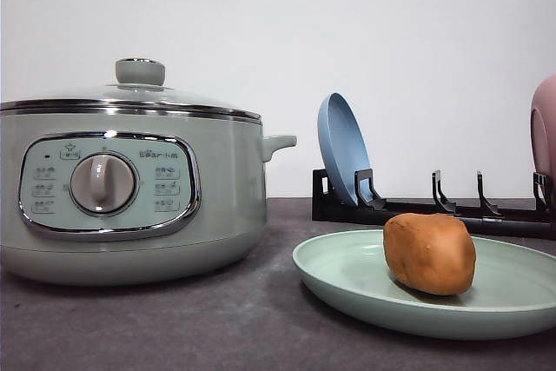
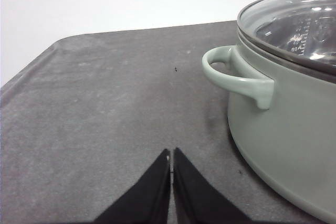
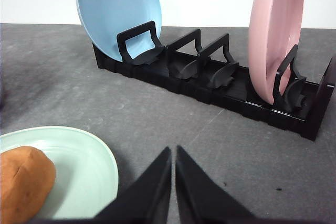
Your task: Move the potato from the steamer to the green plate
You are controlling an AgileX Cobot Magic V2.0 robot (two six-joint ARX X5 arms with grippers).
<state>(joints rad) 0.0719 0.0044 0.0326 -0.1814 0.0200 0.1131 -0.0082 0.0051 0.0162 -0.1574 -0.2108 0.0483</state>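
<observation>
- The potato [image 1: 430, 253] lies on the green plate [image 1: 347, 275], near the plate's middle in the front view, its orange-brown skin matte and smooth.
- The green plate sits flat on the dark grey counter [image 1: 234, 319], just right of the steamer [image 1: 130, 193] and apart from it.
- The steamer stands on the left with its glass lid [image 1: 130, 97] on, the knob upright on top, the dial facing forward and 1 small side handle pointing toward the plate.
- Behind the green plate a black dish rack [image 1: 434, 208] holds a blue plate [image 1: 341, 147] on edge at its left end and a pink dish [image 1: 545, 132] on edge at its right end.
- The left gripper [image 2: 171, 153] hangs over bare counter beside the steamer's handle [image 2: 236, 80], its jaws pressed together on nothing.
- The right gripper [image 3: 174, 150] is held back in front of the rack, right of the green plate, its jaws likewise clenched and empty, with the potato off to the side on the plate.
</observation>
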